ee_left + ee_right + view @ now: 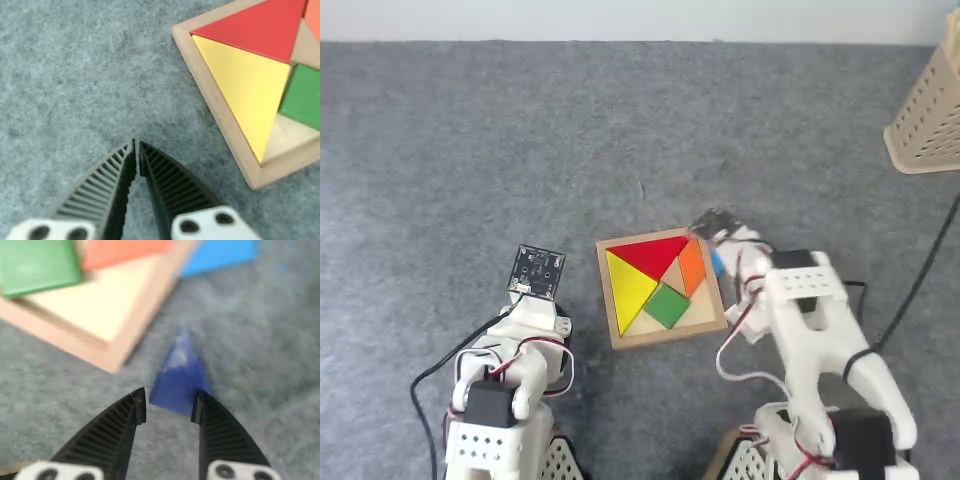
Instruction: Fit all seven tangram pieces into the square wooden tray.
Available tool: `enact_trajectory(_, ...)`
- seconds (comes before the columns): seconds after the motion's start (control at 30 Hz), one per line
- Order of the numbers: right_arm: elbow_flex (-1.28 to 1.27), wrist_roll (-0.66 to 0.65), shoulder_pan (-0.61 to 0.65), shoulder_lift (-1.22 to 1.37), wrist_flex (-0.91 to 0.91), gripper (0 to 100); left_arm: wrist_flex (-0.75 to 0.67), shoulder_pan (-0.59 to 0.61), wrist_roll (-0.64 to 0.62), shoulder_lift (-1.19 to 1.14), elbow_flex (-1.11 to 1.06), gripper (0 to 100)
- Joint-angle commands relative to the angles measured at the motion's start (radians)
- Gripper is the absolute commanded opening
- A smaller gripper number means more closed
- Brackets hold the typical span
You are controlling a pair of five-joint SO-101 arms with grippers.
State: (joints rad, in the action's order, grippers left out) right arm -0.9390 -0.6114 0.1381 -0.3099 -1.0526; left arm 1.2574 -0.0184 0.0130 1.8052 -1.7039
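Note:
The square wooden tray (665,338) lies mid-table holding a red triangle (655,255), a yellow triangle (628,285), an orange piece (692,268) and a green square (667,305). A light blue piece (717,262) lies on the carpet against the tray's right rim. My right gripper (170,397) is shut on a dark blue triangle (177,375) just off the tray's near right corner (112,360). My right arm (800,300) hides this in the high view. Left of the tray (215,107), my left gripper (136,147) is shut over bare carpet.
A beige perforated basket (930,110) stands at the far right edge. Grey carpet covers the table, wide and bare beyond the tray. Black cables trail beside both arm bases, one (920,280) running along the right edge.

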Motion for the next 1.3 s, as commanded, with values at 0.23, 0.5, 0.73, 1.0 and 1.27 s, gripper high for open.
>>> enact_trajectory(0.23, 0.052, 0.023, -0.070, 0.015, 0.004, 18.0, 0.006, 0.002, -0.006, 0.021, 0.019, 1)
enact_trajectory(0.5, 0.083, 0.041, -0.071, -0.082, -0.071, 18.4, 0.006, 0.002, -0.006, 0.021, 0.019, 1)
enact_trajectory(0.73, 0.011, -0.020, -0.033, -0.140, -0.061, 27.7, 0.006, 0.002, -0.006, 0.021, 0.019, 1)
enact_trajectory(1.0, -0.003, -0.028, 0.001, -0.140, -0.047, 28.5, 0.006, 0.002, -0.006, 0.021, 0.019, 1)
enact_trajectory(1.27, -0.005, -0.118, -0.002, -0.027, 0.007, 28.4, 0.006, 0.002, -0.006, 0.021, 0.019, 1)
